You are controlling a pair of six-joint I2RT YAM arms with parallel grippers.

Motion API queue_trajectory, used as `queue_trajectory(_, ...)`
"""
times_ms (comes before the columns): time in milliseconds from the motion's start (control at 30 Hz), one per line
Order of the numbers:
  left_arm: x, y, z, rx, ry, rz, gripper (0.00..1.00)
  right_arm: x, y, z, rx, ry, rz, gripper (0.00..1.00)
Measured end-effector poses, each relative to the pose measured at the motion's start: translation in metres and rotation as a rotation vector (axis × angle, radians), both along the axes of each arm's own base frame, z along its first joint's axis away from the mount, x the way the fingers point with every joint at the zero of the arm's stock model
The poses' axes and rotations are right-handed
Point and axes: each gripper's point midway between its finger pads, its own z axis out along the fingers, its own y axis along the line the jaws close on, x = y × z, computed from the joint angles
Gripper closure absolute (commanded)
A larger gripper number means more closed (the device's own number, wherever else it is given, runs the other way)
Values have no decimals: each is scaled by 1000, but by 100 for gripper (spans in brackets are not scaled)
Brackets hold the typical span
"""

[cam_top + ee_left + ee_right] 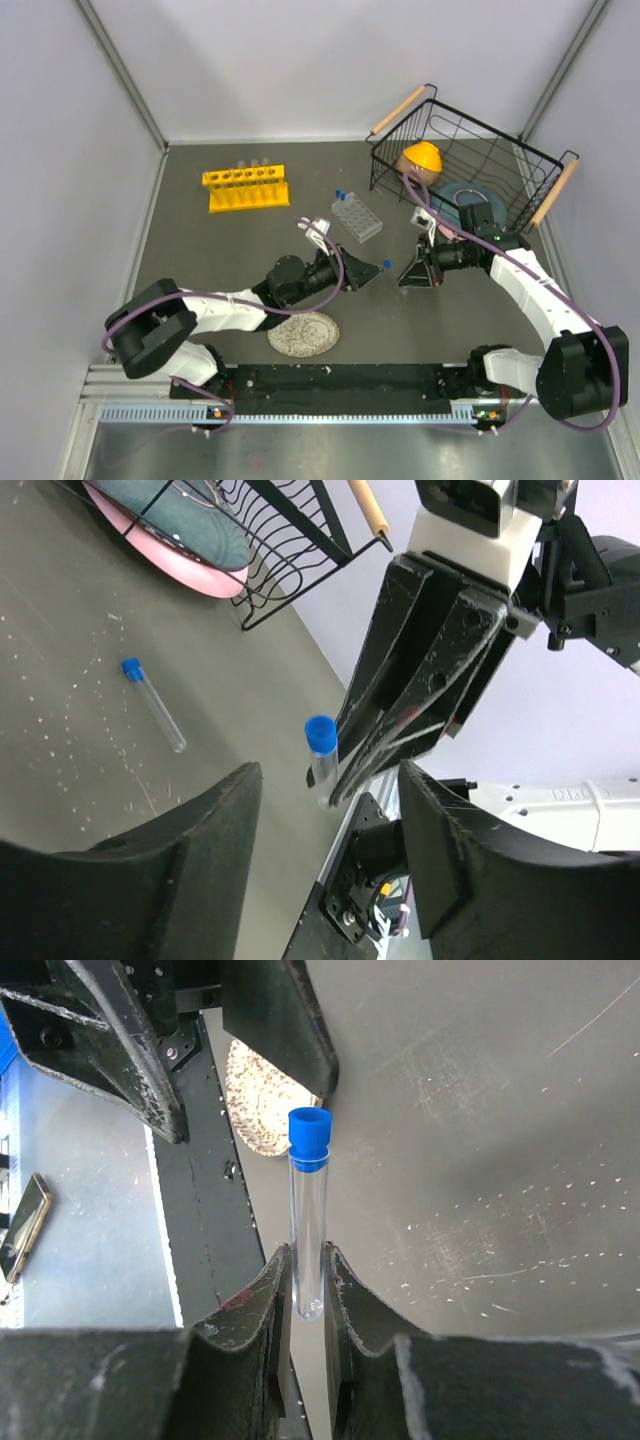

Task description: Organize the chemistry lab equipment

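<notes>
- Right gripper's (308, 1295) jaws are clamped on a blue-capped vial's (308, 1210) base. Left gripper's (330, 780) jaws stand apart near its cap, not touching.
- Yellow tube rack (245, 190) holds some test tubes (255, 165).
- Clear grid rack (357, 217): two blue-capped vials stand in one corner.
- Another vial (152, 705) lies loose on the table (60, 630), so we judge sorting unfinished.

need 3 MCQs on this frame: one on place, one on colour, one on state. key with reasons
1. Where on the table is the speckled plate?
A) far left corner
B) near edge, by the left arm
C) far right corner

2. What colour is the cap of the held vial?
A) red
B) white
C) blue

3. The right gripper is:
A) shut on the vial
B) wide open
C) shut on nothing

Key:
1 B, the plate lies flat just beside the left arm.
2 C, the cap is blue in both wrist views.
3 A, its fingers pinch the vial's lower end.
</notes>
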Motion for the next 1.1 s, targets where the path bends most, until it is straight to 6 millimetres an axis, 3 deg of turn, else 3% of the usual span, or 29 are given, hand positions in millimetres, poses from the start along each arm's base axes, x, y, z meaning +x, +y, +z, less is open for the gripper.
queue_trajectory(233,7,-19,15,1,3,-33,50,-5,4,1,4,-15,29,87)
queue_trajectory(467,3,-27,6,69,40,-74,52,-6,5,2,4,-21,36,87)
queue_trajectory(567,1,-29,-1,116,50,-88,57,-6,5,2,4,-22,36,87)
queue_trajectory(667,-1,-32,-6,167,53,-101,66,-6,5,2,4,-22,36,86)
queue_trajectory(733,-2,-33,-7,195,50,-108,82,-6,5,2,4,-22,36,86)
queue_trajectory(800,-1,-34,-6,217,46,-111,92,-6,5,2,5,-25,39,85)
queue_trajectory(833,-1,-35,-6,227,40,-114,100,-6,5,2,4,-30,40,79)
queue_trajectory(900,-1,-35,-6,235,35,-119,100,-6,5,2,1,-33,41,67)
queue_trajectory(933,-1,-35,-7,243,30,-123,100,-6,5,2,0,-36,42,45)
queue_trajectory(967,-1,-35,-9,253,27,-124,100,-6,4,2,-3,-41,43,36)
queue_trajectory(1000,-1,-34,-11,263,27,-123,100,-7,4,1,-7,-40,43,20)
queue_trajectory(1100,3,-27,-18,309,19,-95,100,-5,1,-2,-36,-63,36,1)
